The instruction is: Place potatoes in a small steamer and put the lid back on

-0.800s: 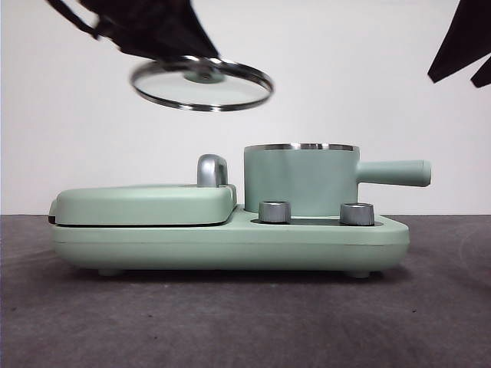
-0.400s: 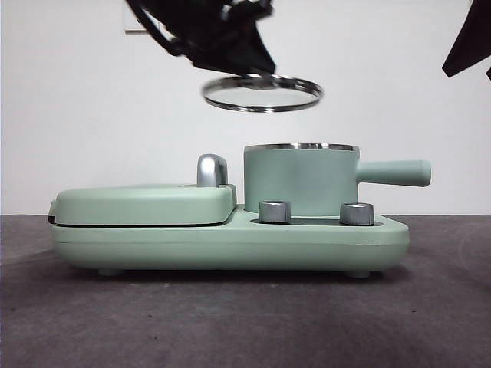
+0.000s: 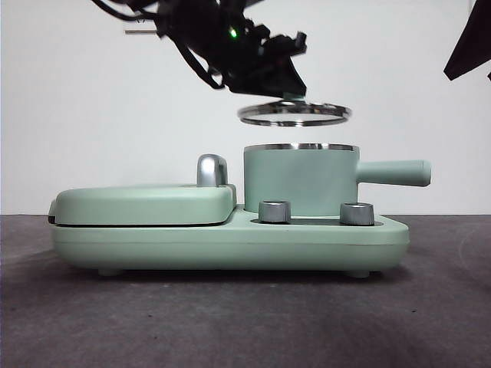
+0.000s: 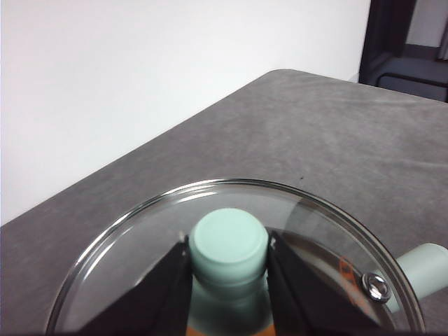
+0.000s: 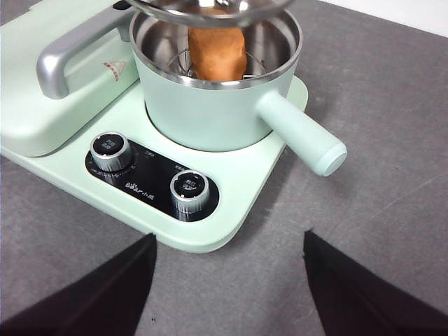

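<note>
On the black control panel [image 5: 150,176] at the front edge of the green cooker base [image 5: 238,210], between its two steel dials, I can just read white "Bear". The smaller white characters beside each dial are too small for me to read.

Hidden and cut-off items

Potato [image 5: 217,49]: upper end covered by the lid [image 5: 210,10] in the right wrist view; wholly behind the pot [image 3: 301,180] wall in the front view. Lid: cut by the edge in both wrist views. Left gripper [image 4: 227,276]: only the jaw tips show, either side of the knob [image 4: 229,245]. Right gripper [image 5: 227,280]: jaws cut by the edge. Panel print beside the dials [image 5: 189,191]: too small to read. Pot handle [image 4: 423,269]: sharp, whole in the front and right wrist views.
</note>
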